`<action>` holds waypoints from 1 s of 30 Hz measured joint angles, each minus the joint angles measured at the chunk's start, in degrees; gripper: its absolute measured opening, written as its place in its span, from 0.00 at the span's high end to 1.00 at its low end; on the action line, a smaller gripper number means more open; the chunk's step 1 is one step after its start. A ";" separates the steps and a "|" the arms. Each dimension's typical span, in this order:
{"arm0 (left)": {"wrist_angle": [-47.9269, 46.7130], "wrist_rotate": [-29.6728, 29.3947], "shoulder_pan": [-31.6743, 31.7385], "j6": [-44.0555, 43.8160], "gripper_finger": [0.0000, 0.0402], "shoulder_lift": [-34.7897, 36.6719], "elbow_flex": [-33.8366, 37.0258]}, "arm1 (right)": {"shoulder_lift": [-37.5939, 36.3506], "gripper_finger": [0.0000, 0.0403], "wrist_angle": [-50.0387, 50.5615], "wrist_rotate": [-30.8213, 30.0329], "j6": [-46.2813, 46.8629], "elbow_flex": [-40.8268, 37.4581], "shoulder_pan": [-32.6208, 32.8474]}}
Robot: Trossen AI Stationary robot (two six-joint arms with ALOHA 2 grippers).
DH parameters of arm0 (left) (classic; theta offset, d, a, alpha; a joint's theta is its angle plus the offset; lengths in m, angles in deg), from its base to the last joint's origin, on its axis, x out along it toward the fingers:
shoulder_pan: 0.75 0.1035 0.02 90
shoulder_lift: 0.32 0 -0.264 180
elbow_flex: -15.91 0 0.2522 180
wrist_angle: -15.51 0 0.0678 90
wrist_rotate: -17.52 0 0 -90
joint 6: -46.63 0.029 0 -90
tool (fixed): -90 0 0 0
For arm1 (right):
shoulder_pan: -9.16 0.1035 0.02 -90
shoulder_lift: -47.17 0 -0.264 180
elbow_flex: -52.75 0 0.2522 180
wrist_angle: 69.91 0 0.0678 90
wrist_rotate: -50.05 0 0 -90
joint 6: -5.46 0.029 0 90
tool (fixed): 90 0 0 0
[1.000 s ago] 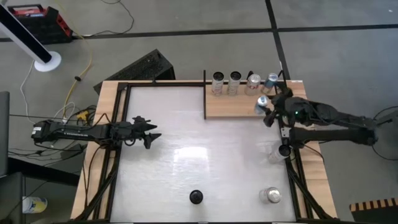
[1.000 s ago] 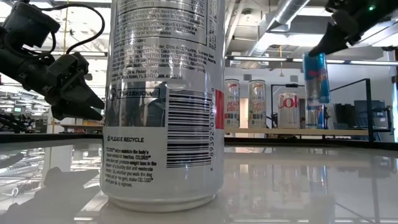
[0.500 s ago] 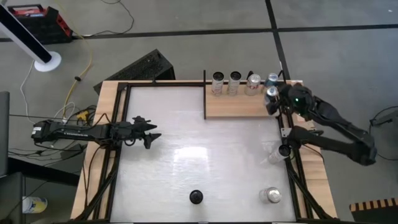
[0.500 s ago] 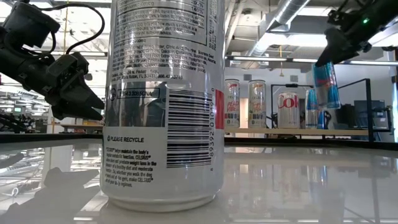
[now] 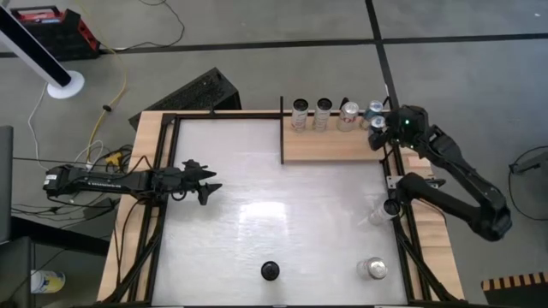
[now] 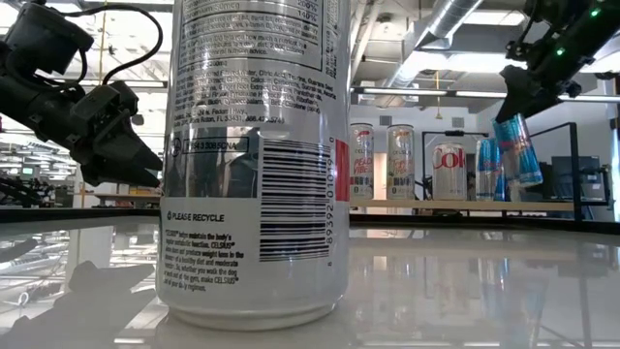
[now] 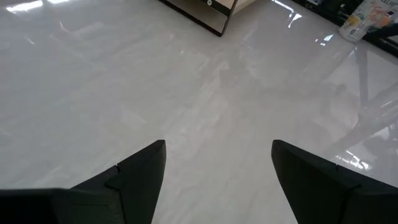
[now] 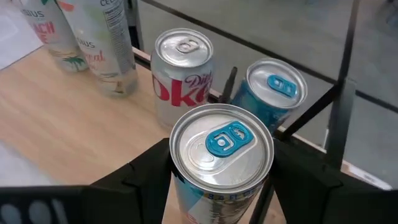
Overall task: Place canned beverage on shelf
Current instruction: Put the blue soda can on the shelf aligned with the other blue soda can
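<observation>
Four cans on our light-wood shelf (image 5: 325,145) | right gripper (image 5: 378,130) clamping blue-and-silver can (image 6: 516,147), now carried over shelf's end | left gripper (image 5: 208,182) jaws apart, waiting

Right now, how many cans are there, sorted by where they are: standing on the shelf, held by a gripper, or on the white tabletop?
Standing on the shelf: 4
Held in the right gripper: 1, a blue can
On the white tabletop: 3, a silver can and two black-topped cans
Total: 8
</observation>
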 joint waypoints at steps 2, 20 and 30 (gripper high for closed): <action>0.00 0.00 0.00 0.04 0.31 0.00 0.00 | 0.38 0.36 -0.13 2.64 -0.81 0.00 -2.49; 0.00 0.02 0.00 -0.44 0.31 0.02 0.00 | 2.26 0.35 -1.48 9.08 -3.26 -0.76 -8.02; 0.00 0.04 -0.02 -0.46 0.31 0.02 0.00 | 1.98 0.35 -1.42 9.37 -3.18 -0.76 -8.01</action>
